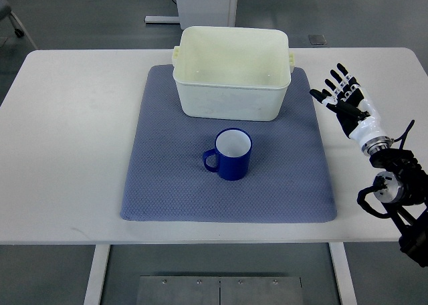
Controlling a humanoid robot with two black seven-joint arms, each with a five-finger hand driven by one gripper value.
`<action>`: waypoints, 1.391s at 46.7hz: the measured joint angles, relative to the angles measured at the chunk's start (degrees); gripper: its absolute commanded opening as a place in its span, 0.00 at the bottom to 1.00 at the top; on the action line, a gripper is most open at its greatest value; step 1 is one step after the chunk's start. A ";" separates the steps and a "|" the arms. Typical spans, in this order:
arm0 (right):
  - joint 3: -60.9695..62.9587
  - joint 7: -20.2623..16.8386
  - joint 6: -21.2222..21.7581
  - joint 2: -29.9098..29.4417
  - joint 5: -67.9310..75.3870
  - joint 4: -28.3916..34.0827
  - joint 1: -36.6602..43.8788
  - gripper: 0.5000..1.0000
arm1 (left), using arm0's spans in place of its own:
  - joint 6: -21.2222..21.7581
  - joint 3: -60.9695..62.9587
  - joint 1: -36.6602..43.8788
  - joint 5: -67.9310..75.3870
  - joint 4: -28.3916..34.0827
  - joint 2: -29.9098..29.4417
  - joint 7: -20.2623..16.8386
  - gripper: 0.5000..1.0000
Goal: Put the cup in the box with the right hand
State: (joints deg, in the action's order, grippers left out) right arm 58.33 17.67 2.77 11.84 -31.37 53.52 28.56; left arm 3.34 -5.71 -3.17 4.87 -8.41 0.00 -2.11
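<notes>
Table (67, 151): white top, the largest item, carrying everything below. You have bare surface on both flanks for the arm to travel over.

Mat (167, 184): blue-grey textured cloth, laid flat across the middle of the table. Both task items stand on it.

Box (232, 74): cream plastic tub, open-topped, on the far half of the mat. It looks empty, so your target has no obstruction. Its near wall stands between the cup and the opening, and you must lift over that wall, not push through it.

Right hand (344, 97): black-and-white fingered hand over bare table just off the mat's right edge, arm entering from the lower right. Fingers are spread and hold nothing. It is well apart from the cup.

Cup (231, 154): blue mug with white interior, upright, near the mat's centre, just in front of the box and not touching it. Its handle points to the picture's left, away from your working hand.

Handling note: the step in hand appears to be the approach. Bring the hand in from the right with the fingers kept wide, and close around the body on the handle-free side. Grip below the rim so it does not tip. Raise it straight before carrying it forward.

Left hand: not in view.
</notes>
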 measured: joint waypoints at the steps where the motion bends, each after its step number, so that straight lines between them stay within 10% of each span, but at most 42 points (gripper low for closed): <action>1: -0.21 0.00 -0.01 -0.01 0.00 0.00 0.04 1.00 | 0.00 0.00 0.00 0.00 -0.01 0.00 0.00 1.00; 43: -1.90 3.13 0.02 2.87 1.57 1.19 2.50 1.00 | 0.00 0.03 -0.03 0.02 -0.02 0.00 0.00 1.00; 65: -2.62 -0.34 0.30 8.45 1.53 12.45 7.29 0.99 | 0.00 0.00 0.01 0.02 -0.01 0.00 -0.01 1.00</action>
State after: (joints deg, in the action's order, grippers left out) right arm 55.72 17.33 3.06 20.28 -29.83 65.97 35.85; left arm 3.34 -5.71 -3.16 4.89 -8.42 0.00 -2.12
